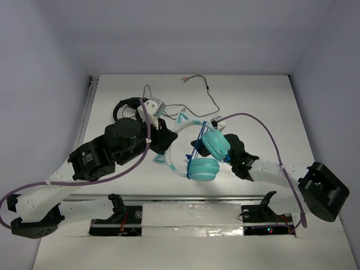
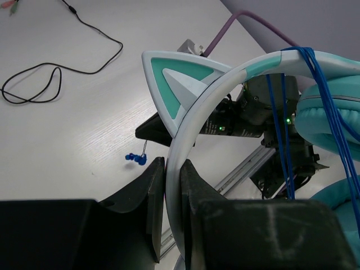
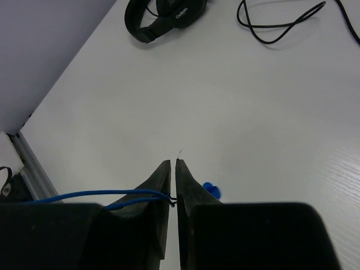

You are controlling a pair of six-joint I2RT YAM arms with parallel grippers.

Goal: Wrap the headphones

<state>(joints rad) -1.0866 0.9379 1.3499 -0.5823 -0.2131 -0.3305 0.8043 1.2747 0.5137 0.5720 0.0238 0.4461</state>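
The headphones are held above the table's middle, teal ear cups toward the near side, the pale headband with its cat ears arching left. My left gripper is shut on the headband, just below one cat ear. The thin blue cable runs in several strands across the headband by the ear cup. My right gripper sits just behind the cups. In the right wrist view it is shut on the blue cable. The blue plug hangs beside the fingertips.
Black headphones lie at the back left behind my left arm, also in the right wrist view. Their black cable trails across the back of the table. A metal rail runs along the near edge.
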